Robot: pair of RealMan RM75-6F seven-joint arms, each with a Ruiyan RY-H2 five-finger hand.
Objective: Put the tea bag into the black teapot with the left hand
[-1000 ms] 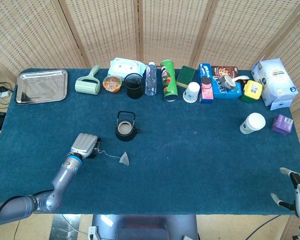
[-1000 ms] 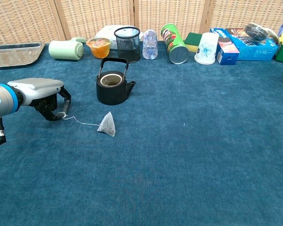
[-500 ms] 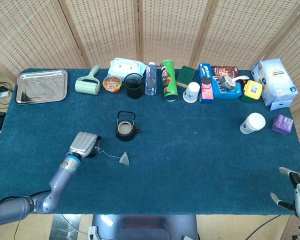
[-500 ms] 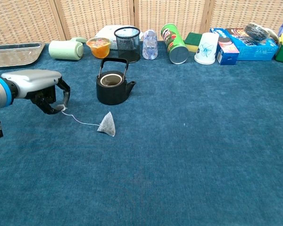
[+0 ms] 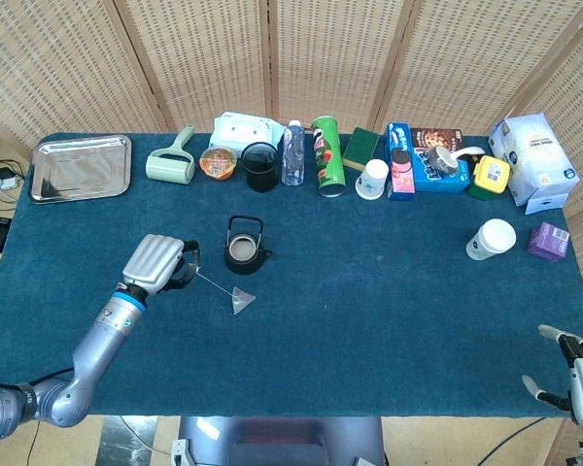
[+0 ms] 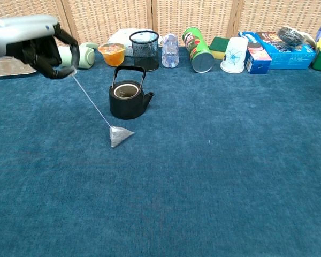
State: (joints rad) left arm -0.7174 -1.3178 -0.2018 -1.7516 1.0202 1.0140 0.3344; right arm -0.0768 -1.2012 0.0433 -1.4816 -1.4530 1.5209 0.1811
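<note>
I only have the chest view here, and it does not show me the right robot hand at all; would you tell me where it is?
Observer: In the head view the right robot hand is at the near right corner, fingers over the table top, apart and holding nothing.
Operator: Thank you. Is anything on the far right that my view cuts off?
Observer: Yes, a white lidded cup and a small purple box stand near the right edge, apart from the back row.
Operator: And how does the left arm come in?
Observer: Its forearm runs up from the near left corner to the left robot hand, which pinches the string of the tea bag, left of the black teapot.
</note>
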